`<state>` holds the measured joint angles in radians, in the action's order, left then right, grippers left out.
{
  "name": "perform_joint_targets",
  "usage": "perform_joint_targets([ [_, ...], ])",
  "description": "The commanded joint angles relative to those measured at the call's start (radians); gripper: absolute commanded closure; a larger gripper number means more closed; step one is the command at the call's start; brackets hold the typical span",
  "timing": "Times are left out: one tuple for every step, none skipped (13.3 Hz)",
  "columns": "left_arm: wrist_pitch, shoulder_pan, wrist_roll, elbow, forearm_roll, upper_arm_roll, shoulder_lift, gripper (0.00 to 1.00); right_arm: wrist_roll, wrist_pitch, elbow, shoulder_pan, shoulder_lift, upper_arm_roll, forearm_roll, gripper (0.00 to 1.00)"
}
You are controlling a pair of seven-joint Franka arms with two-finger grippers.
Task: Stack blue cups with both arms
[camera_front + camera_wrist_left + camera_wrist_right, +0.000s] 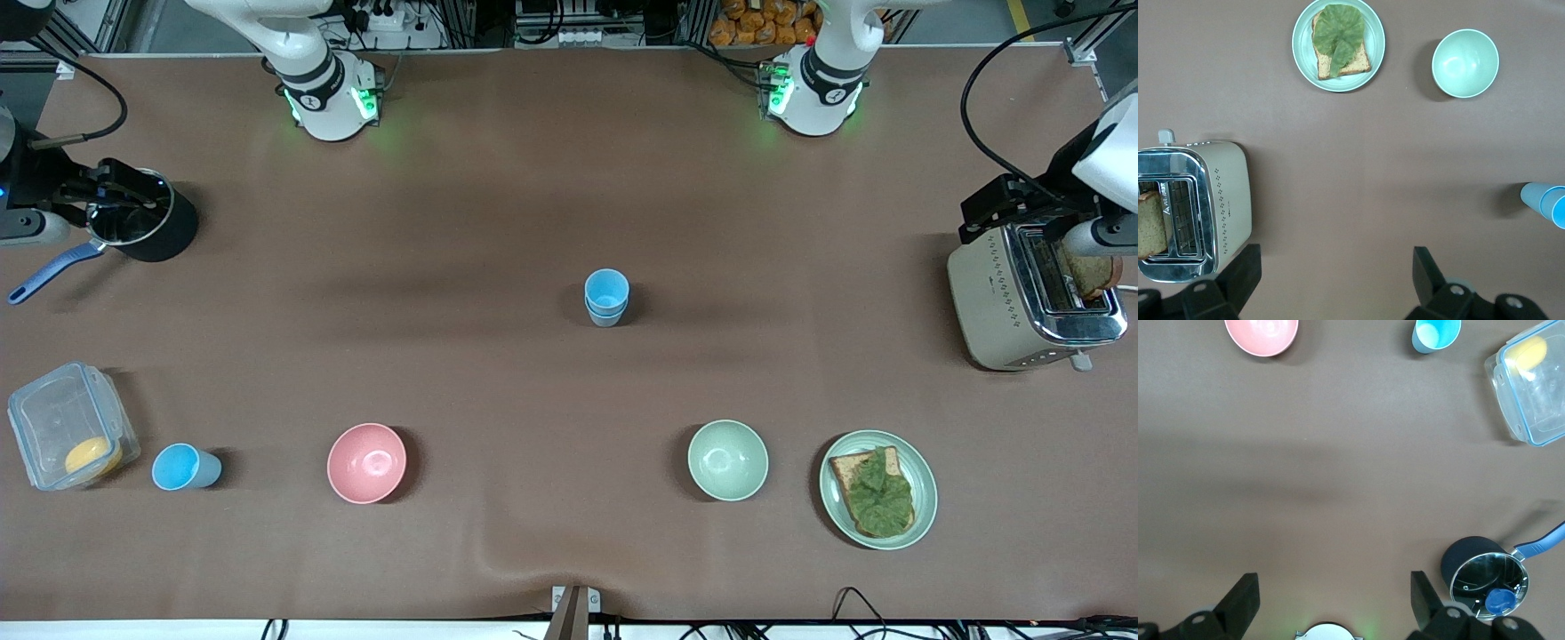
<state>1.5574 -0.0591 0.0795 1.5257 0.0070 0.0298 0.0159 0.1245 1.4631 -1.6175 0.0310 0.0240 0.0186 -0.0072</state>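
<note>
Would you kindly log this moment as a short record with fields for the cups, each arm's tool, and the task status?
stacked cups: two blue cups nested, upright at mid-table
lone cup: third blue cup, beside the clear container, toward the right arm's end
left tool: open, empty, up over the toaster
right tool: open, empty, up over the saucepan
status: one stack made; lone cup not stacked

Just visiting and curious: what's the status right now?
Left gripper open, empty, over the toaster's end. Right gripper open, empty, near the pot. Two cups stacked mid-table; third cup alone.
</note>
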Motion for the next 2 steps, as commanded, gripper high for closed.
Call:
perform_joint_targets([
  [-0.019, -0.012, -0.02, -0.012, -0.009, -0.008, -0.004, 0.0, 0.003, -0.001, 0.024, 0.0, -0.021, 0.006, -0.004, 0.0],
  [-0.02, -0.008, -0.021, -0.013, -0.015, -0.008, -0.004, 0.0, -0.003, -0.007, 0.021, -0.002, -0.03, 0.006, -0.004, 0.0],
])
